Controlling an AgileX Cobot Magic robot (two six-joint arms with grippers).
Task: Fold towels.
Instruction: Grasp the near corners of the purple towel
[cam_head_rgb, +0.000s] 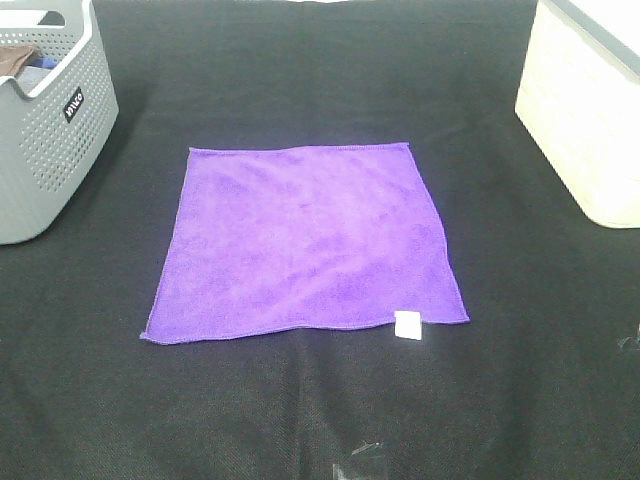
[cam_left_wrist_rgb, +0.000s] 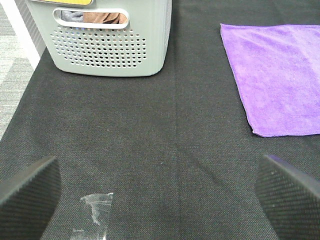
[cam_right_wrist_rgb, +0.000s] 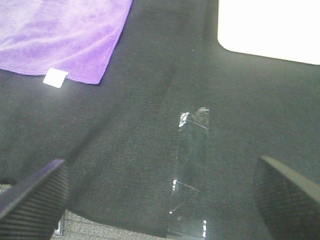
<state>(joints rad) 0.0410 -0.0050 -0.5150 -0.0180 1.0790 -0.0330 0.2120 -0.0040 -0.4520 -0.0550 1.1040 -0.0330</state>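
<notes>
The purple towel (cam_head_rgb: 305, 240) lies flat and spread out in the middle of the black table cover, with its small white tag (cam_head_rgb: 408, 326) at the near right corner. Neither gripper shows in the exterior high view. In the left wrist view my left gripper (cam_left_wrist_rgb: 160, 197) is open and empty over bare black cloth, with the towel's near left corner (cam_left_wrist_rgb: 280, 80) apart from it. In the right wrist view my right gripper (cam_right_wrist_rgb: 160, 195) is open and empty near the table's front edge, apart from the towel (cam_right_wrist_rgb: 65, 35) and its tag (cam_right_wrist_rgb: 55, 78).
A grey perforated basket (cam_head_rgb: 50, 130) with brown and blue cloth bits stands at the back left. A cream box (cam_head_rgb: 590, 110) stands at the back right. Clear tape strips (cam_right_wrist_rgb: 192, 165) (cam_left_wrist_rgb: 97, 210) stick to the black cover near the front edge.
</notes>
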